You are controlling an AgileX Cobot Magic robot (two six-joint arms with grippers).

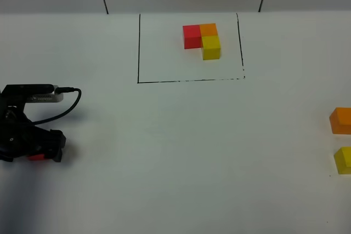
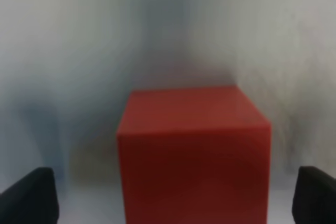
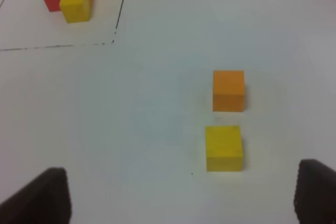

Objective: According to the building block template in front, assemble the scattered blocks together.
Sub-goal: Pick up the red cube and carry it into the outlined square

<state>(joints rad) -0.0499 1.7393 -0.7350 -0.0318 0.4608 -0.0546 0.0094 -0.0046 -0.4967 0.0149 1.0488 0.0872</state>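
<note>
L claw (image 2: pixel 176 184) sat low over the table (image 1: pixel 175 152), jaws spread, w/ the red cube (image 2: pixel 194 150) centred between the fingers (image 2: pixel 31 198). A gap showed on each side, so no pinch yet. Straddling it square like that read as set-up for a clean squeeze on two flat faces w/o nudging it off line. The wrist view was v. blurred up close, but light contact at the pads can be ruled out. In the high view only a red sliver showed under L claw, at the far left, well apart from everything else.

R claw (image 3: pixel 182 182) hung above the table, jaws wide, nothing between them. The orange cube (image 3: pixel 228 91) and yellow cube (image 3: pixel 224 148) lay just ahead of it, near each other but not touching, at the right edge of the high view. Waiting there prob. kept R claw out of L's way and kept both cubes in sight for later picks.

The template (image 1: pixel 202 39) stood at the back, mid-table, inside the drawn frame (image 1: pixel 139 47). Red and orange were side by side w/ yellow in front of orange, all touching in an L. Set apart like that, it served as ref only.

The 3 loose cubes were unjoined, red far from the other two, so assembly hadn't begun. Judged step: grip red, then carry it toward the pair.
</note>
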